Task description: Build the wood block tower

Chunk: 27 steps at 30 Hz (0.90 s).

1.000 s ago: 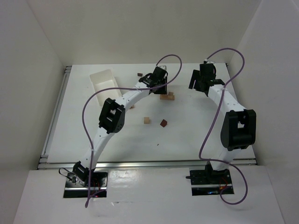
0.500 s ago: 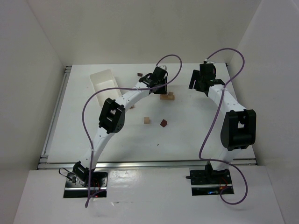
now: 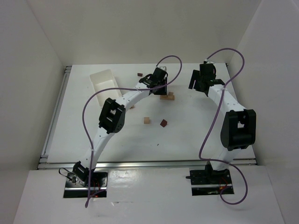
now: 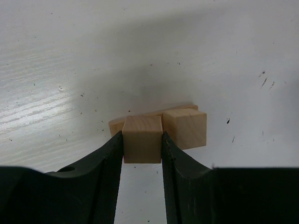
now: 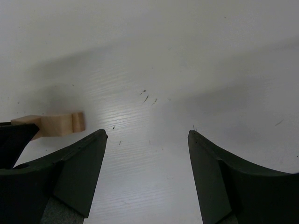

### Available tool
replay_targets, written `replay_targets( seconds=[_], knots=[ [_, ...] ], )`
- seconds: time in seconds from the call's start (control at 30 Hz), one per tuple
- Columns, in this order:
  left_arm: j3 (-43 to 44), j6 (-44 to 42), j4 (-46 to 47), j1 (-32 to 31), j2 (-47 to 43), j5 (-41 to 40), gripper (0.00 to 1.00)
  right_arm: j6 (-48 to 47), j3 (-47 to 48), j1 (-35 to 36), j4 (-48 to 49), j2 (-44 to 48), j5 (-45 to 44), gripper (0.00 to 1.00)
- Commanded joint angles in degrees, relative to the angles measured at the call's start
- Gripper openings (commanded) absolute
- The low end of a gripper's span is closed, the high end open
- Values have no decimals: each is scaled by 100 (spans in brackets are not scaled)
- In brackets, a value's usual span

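Observation:
My left gripper (image 4: 142,140) is shut on a light tan wood cube (image 4: 142,138) and holds it against a second tan cube (image 4: 185,127), both over a flat tan plank (image 4: 117,125). In the top view this low tower (image 3: 167,96) sits at the back middle, just under the left gripper (image 3: 161,88). A loose tan cube (image 3: 147,121) and a dark maroon block (image 3: 163,123) lie nearer the middle. Another maroon piece (image 3: 139,74) lies at the back. My right gripper (image 5: 147,134) is open and empty over bare table; it shows in the top view (image 3: 198,84) to the right of the tower.
A white rectangular tray (image 3: 103,82) stands at the back left. A small tan piece (image 3: 132,107) peeks out beside the left arm. White walls close in the table on three sides. The tower's edge (image 5: 56,123) shows at the left of the right wrist view.

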<state>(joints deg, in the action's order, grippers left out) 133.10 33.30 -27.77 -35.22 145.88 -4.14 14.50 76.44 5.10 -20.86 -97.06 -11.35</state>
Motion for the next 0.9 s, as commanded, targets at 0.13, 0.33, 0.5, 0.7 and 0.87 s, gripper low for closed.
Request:
replay_targets(
  seconds=[0.13,0.33,0.5,0.7,0.87],
  knots=[
    [-48,28,96,-108,-60,81,47,26,90,35,-23,-85,-33,79],
    [6,28,96,-108,-113,80,51,26,90,35,-23,-138,19,79],
    [6,28,44,-108,-245,27,55,26,143,35,-23,-191,134,79],
    [-56,-25,-9,-108,-490,-157,55,26,195,35,30,-191,511,79],
    [-109,-78,-132,-108,-727,-271,55,-26,257,35,82,-305,792,79]
  ],
)
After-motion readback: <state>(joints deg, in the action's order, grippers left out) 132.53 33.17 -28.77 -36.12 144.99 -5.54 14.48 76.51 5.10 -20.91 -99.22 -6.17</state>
